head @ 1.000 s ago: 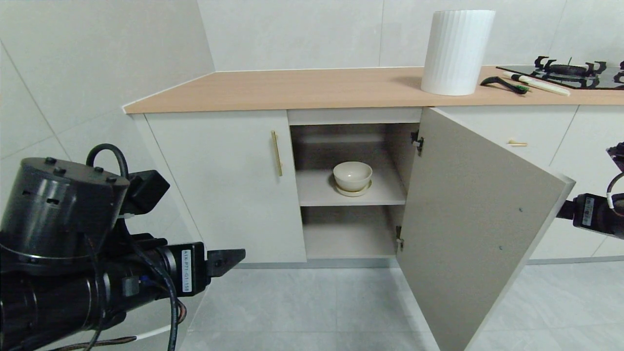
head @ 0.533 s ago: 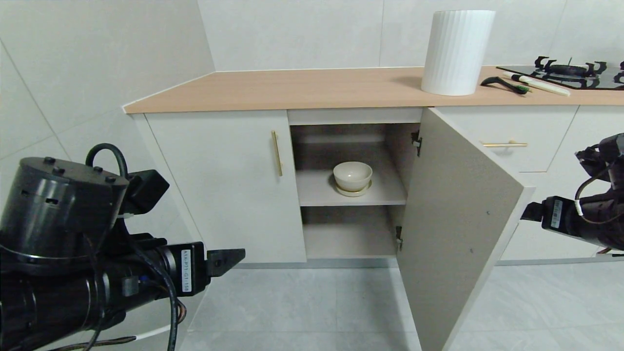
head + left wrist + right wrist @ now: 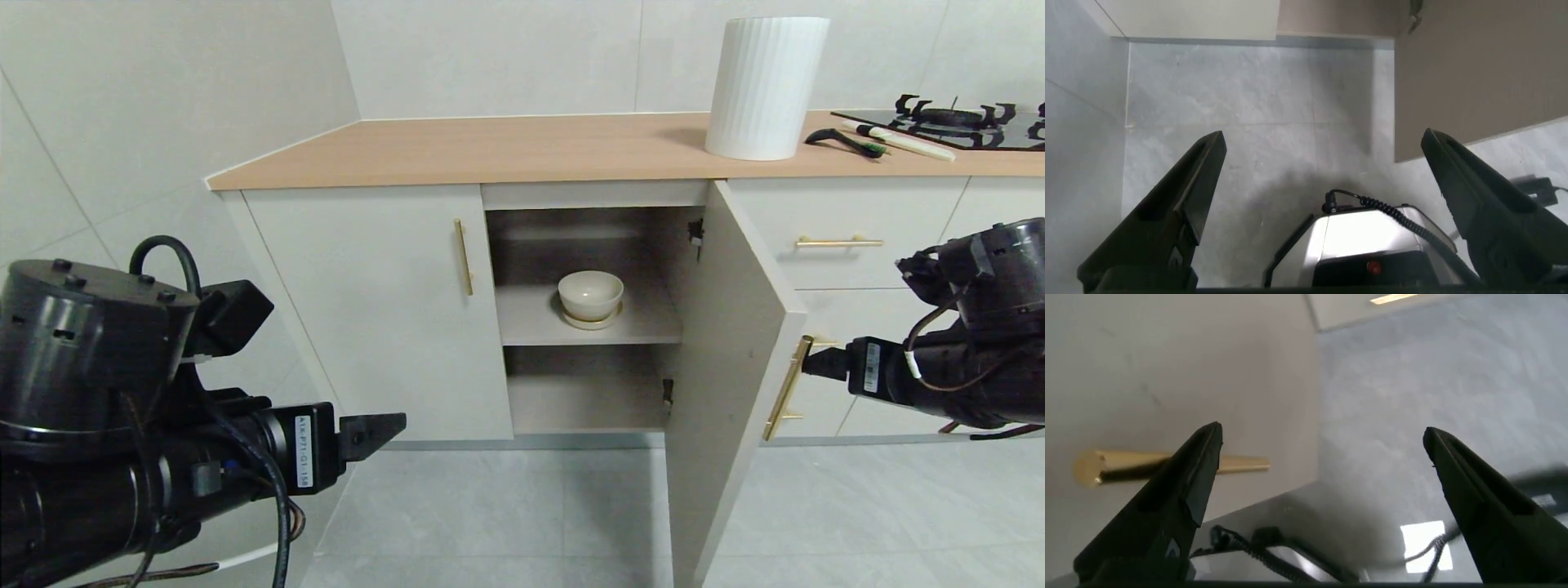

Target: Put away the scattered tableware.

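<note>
On the top shelf (image 3: 535, 320) inside the cupboard: a pale bowl (image 3: 590, 292), sitting on a small plate (image 3: 593, 322).

Out in front, the cupboard door (image 3: 735, 359), half open, with a gold handle (image 3: 785, 390) on its outer side. Just beside that handle, on the outer side of the door, the right gripper (image 3: 1323, 433), its fingers (image 3: 1188, 490) wide apart. Cannot tell if touching the handle or not.

Low down and off to the left, well apart from the cupboard, the left gripper (image 3: 1324, 137), over the grey floor (image 3: 506, 514), its fingers (image 3: 1176, 204) wide apart too.

To the left of the open cupboard, a shut door (image 3: 375, 310) with a gold handle of its own.

Up on the wooden table (image 3: 490, 151): a tall white ribbed pot (image 3: 765, 86), and near it a black tool (image 3: 841, 140) and a long white tool (image 3: 906, 143), lying side by side. Just behind the tools, at the far right end of the table, a black stove (image 3: 955, 122).

Under the table, right of the open cupboard, a drawer (image 3: 898, 212) with a gold bar on its front.
</note>
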Controlling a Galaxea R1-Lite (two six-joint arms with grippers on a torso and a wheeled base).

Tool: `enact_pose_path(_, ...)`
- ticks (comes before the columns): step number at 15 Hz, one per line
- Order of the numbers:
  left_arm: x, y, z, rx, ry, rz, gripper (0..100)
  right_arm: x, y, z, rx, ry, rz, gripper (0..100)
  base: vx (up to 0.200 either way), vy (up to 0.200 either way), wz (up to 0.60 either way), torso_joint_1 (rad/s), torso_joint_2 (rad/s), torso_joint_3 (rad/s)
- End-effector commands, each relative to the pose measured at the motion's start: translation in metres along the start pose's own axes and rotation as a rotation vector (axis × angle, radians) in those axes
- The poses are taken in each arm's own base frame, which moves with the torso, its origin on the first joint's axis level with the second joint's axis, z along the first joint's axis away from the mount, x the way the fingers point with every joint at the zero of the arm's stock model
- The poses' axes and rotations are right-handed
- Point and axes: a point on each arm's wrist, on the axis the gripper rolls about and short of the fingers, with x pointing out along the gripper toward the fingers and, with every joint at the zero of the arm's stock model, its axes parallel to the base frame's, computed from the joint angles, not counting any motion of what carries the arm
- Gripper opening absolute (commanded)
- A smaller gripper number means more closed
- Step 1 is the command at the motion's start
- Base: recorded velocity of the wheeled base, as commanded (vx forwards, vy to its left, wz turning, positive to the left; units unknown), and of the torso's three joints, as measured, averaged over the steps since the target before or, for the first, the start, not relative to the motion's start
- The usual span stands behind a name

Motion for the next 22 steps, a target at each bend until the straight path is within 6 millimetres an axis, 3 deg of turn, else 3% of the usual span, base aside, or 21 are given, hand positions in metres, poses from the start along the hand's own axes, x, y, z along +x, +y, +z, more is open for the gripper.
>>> enact_pose_path(1, -0.004, 0.001, 0.002, -0.006, -0.016, -0.006, 100, 0.016, 0.02, -0.008, -0.045, 0.021, 0.051, 100, 0.0, 0.0, 0.0, 0.0, 0.0, 0.0)
enact_pose_path(7, -0.004, 0.001, 0.002, 0.002, -0.016, -0.006, 100, 0.075, 0.084, -0.012, -0.134, 0.063, 0.139, 100, 0.0, 0.0, 0.0, 0.0, 0.0, 0.0)
enact_pose_path(9, -0.004, 0.001, 0.002, 0.003, -0.015, -0.006, 100, 0.089, 0.096, -0.011, -0.177, 0.062, 0.152, 100, 0.0, 0.0, 0.0, 0.0, 0.0, 0.0)
enact_pose_path(20, -0.002, 0.0, 0.003, 0.006, -0.018, 0.003, 100, 0.12, 0.108, -0.017, -0.154, 0.029, 0.206, 100, 0.0, 0.0, 0.0, 0.0, 0.0, 0.0)
enact_pose_path(22, -0.002, 0.0, 0.003, 0.01, -0.017, 0.005, 100, 0.126, 0.11, -0.018, -0.136, 0.016, 0.213, 100, 0.2, 0.0, 0.0, 0.0, 0.0, 0.012)
